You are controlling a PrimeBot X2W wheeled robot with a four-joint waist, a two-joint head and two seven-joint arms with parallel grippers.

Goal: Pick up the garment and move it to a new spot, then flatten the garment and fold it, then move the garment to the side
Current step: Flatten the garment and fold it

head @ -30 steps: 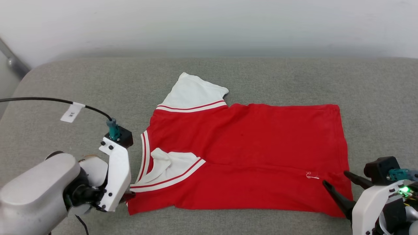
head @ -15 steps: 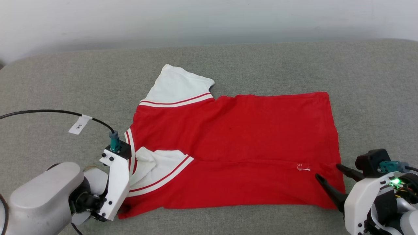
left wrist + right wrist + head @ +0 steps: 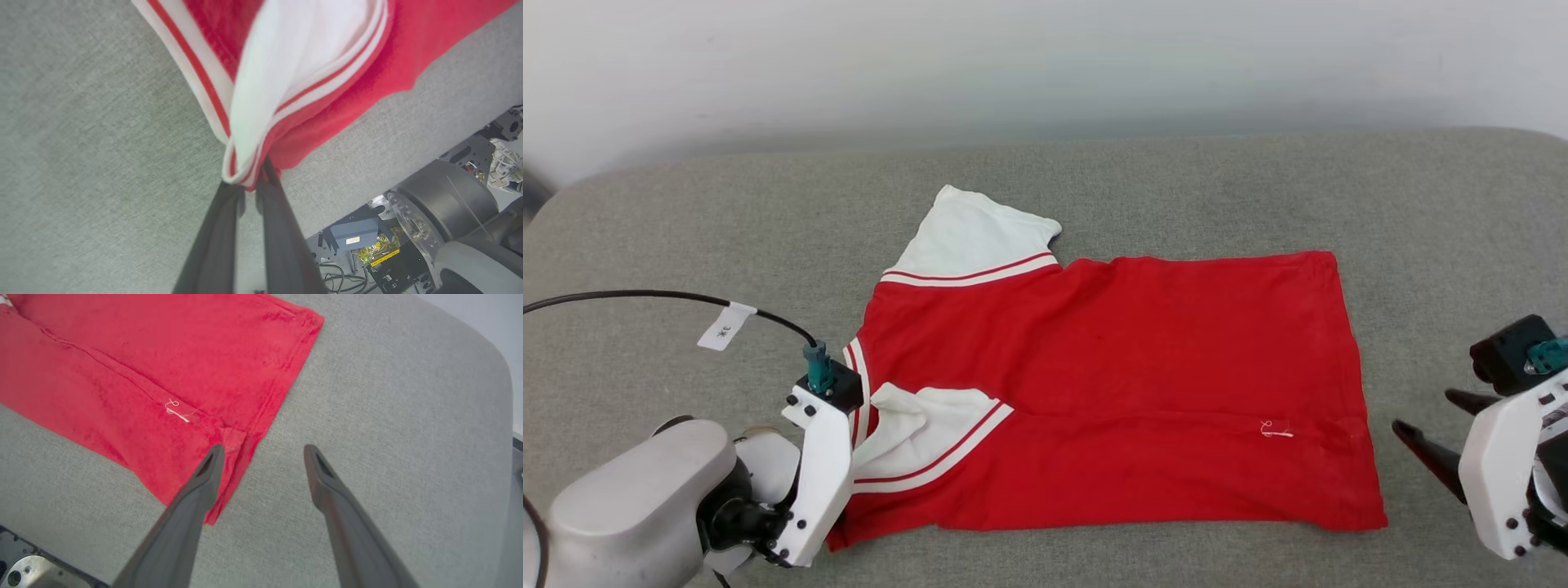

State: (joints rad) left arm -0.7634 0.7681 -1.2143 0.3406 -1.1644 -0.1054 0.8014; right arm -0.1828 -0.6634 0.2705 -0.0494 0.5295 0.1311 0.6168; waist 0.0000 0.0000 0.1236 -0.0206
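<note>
On grey cushion [image 3: 1176,180], centre: garment [image 3: 1111,384] lies half-folded, white sleeve [image 3: 976,233] out at far side. L gripper [image 3: 250,184] clenched on near-left corner, thin bite at striped trim [image 3: 212,94]; may slip on lift. R gripper [image 3: 263,449] released beside hem [image 3: 286,371], holding nothing; one-sided pull would likely drag & unfold fabric.

garment [image 3: 1111,343]: soft matt cloth | padded surface [image 3: 686,237]: coarse woven fabric | right hand [image 3: 263,450] fingers [image 3: 184,522]: smooth matt plastic
</note>
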